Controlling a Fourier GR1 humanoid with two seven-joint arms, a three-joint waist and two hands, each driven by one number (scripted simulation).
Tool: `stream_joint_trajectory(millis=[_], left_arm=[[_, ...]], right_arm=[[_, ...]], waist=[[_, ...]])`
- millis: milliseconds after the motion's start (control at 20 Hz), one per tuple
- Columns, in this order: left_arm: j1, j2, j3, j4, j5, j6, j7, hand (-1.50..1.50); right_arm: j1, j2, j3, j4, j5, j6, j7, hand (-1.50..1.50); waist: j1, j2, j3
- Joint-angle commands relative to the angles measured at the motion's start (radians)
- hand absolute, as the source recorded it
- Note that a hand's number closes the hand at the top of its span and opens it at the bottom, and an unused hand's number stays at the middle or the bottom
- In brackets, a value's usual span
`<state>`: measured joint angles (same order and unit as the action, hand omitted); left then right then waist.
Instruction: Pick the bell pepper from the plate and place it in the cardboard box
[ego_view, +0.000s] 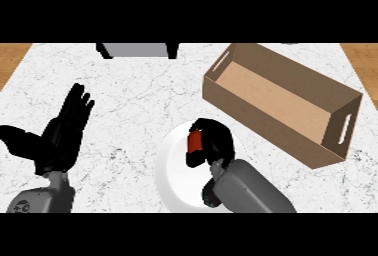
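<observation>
While right robot hand grips bell pepper, cardboard box beside

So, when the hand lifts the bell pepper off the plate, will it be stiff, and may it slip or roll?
The bell pepper probably stays stiff: it keeps its shape inside the right hand, whose fingers curl round it. It looks smooth, so it might slip. If released on the plate, it could roll.

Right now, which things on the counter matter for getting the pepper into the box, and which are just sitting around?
Job:
pepper, red, right hand curled round it
plate, white, under that hand
box, open, beyond the plate to the right

Just there:
grey object at the counter's far edge
left hand, open, resting at left
</observation>
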<state>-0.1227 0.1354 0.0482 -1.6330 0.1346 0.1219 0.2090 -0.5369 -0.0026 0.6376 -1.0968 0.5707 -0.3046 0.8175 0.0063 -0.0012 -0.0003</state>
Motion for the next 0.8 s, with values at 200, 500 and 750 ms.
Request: stream_joint_trajectory(millis=[200, 500, 750], left_arm=[[0.013, 0.011, 0.008, -0.046, 0.002, -0.008, 0.022, 0.0], [-0.014, -0.001, 0.009, 0.015, 0.001, -0.004, 0.014, 0.0], [0.006, 0.004, 0.024, -0.022, 0.007, -0.001, 0.013, 0.0]], right_arm=[[0.071, -0.007, 0.232, -0.141, 0.118, 0.11, -0.097, 1.5], [0.05, 0.002, 0.657, -0.315, 0.196, 0.284, -0.304, 1.5], [0.077, -0.08, 0.748, -0.639, 0.333, 0.311, -0.208, 1.5]], waist=[[0.0, -0.008, 0.001], [0.009, -0.012, -0.001], [-0.016, -0.01, 0.0]])
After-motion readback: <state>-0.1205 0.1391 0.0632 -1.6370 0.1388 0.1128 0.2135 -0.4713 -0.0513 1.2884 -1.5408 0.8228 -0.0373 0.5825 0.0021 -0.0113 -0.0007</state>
